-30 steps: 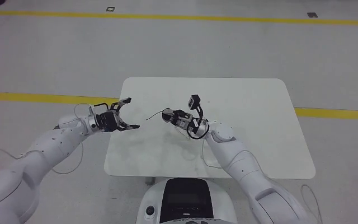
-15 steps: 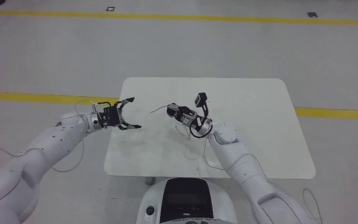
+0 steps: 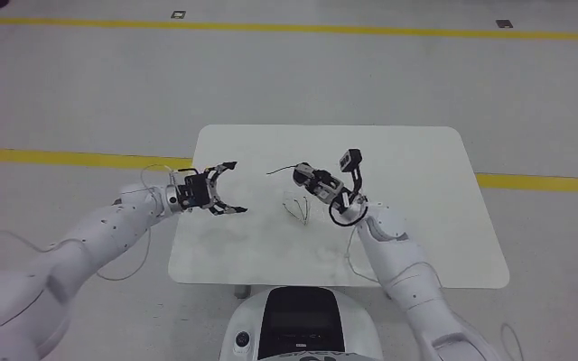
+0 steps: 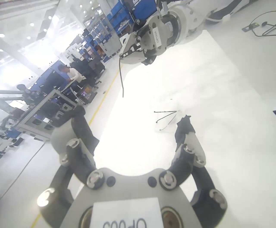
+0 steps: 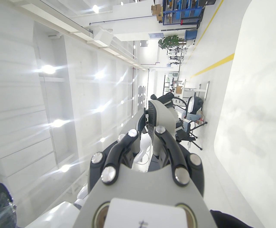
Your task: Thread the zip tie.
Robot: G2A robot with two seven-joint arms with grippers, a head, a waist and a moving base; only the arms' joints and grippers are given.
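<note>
A white table (image 3: 424,217); yellow floor lines (image 3: 271,27) beyond it; blue racks (image 5: 181,9); a potted plant (image 5: 170,42).

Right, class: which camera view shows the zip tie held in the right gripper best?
The left wrist view: the zip tie sticks out from the shut right gripper as a clear dark strand, free end included. The top view gives only a faint thin line; in the right wrist view the gripper itself hides it.
</note>
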